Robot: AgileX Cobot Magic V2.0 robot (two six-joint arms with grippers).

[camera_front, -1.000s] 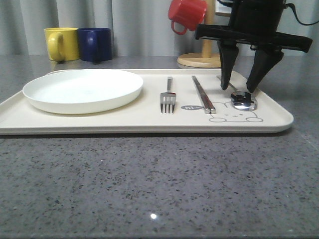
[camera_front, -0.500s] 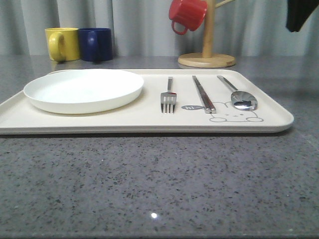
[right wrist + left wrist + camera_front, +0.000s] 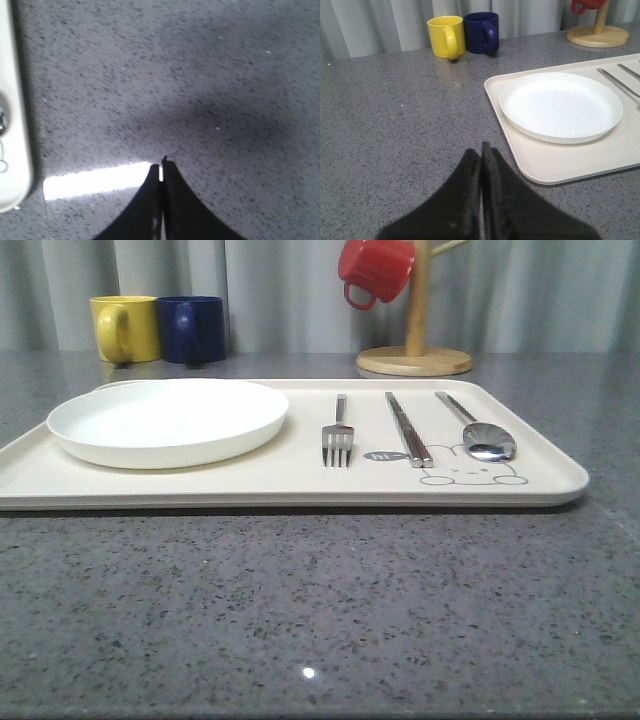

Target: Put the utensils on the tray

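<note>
hovering over bare countertop: left gripper, right gripper, both closed.

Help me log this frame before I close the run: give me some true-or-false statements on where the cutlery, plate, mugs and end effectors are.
1. The fork, chopsticks and spoon all lie on the tray. True.
2. The spoon lies between fork and chopsticks. False: the chopsticks are in the middle.
3. The white plate sits on the tray. True.
4. The red mug stands beside the yellow mug. False: it hangs on the wooden stand; the blue mug stands there.
5. The left end effector grips a utensil. False: it is shut, empty.
</note>
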